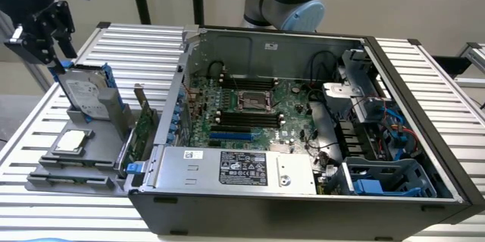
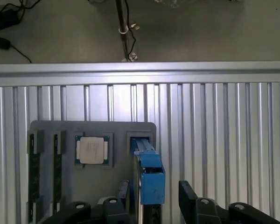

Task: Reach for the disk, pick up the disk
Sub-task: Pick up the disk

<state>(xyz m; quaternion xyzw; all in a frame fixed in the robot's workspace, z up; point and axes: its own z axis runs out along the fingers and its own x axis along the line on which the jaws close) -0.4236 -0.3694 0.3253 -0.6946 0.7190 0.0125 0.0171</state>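
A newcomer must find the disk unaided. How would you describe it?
On the exterior view's left, beside the open computer case, a grey holder sits on the table. The disk stands in it: a silver slab with blue rails, unlike the small flat chip and the thin green card.

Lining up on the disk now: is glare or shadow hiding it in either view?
Exterior view: even light, the disk plainly lit, no shadow across it. Wrist view: bright glare on the table slats next to the holder, but the disk's blue rail is evenly lit.
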